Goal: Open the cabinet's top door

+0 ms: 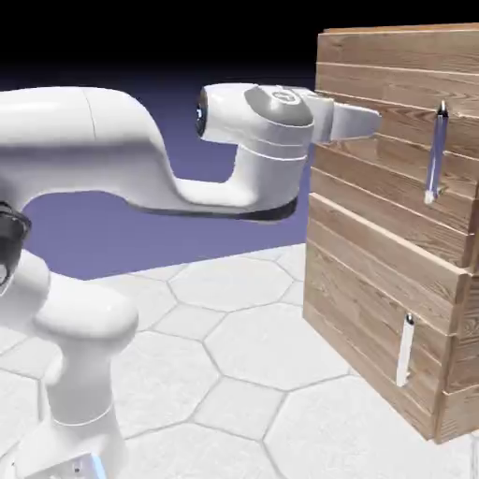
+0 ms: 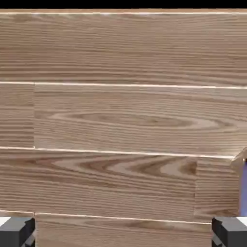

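Note:
The cabinet (image 1: 393, 281) of brown wood planks stands at the right of the exterior view. Its top door (image 1: 384, 201) carries a long vertical silver-blue handle (image 1: 435, 154); a lower panel has a short white handle (image 1: 404, 351). My gripper (image 1: 360, 120) is level with the upper planks, close to the door's face and left of the long handle, not touching it. In the hand view the wood planks (image 2: 120, 120) fill the picture. My two grey fingertips (image 2: 17, 231) sit far apart at the bottom corners, so the gripper (image 2: 123, 231) is open with nothing held. A blue sliver of the handle (image 2: 243, 193) shows at the right edge.
The white arm (image 1: 112, 150) stretches across from the exterior view's left at the height of the cabinet's upper planks. A pale floor of hexagonal tiles (image 1: 234, 355) lies below it. The cabinet's near corner (image 1: 309, 234) juts toward the exterior camera.

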You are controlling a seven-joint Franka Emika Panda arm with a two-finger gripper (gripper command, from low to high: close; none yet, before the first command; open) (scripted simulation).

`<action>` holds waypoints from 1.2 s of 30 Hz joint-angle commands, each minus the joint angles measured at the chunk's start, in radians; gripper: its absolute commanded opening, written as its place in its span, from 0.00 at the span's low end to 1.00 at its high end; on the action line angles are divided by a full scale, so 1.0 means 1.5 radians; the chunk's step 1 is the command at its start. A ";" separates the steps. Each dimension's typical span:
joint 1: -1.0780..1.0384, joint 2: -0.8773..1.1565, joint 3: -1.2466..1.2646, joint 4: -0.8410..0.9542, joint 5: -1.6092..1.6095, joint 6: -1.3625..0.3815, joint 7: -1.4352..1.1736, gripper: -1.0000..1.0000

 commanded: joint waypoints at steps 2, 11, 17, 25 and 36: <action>0.023 -0.007 -0.025 0.016 -0.058 0.001 0.042 0.50; 0.125 -0.039 -0.139 0.090 -0.319 0.004 0.229 0.50; 0.202 -0.039 -0.202 0.145 -0.394 0.001 0.279 0.50; 0.233 -0.020 -0.218 0.161 -0.386 -0.031 0.281 0.00; -0.033 -0.032 -0.011 -0.054 -0.287 -0.161 0.278 0.00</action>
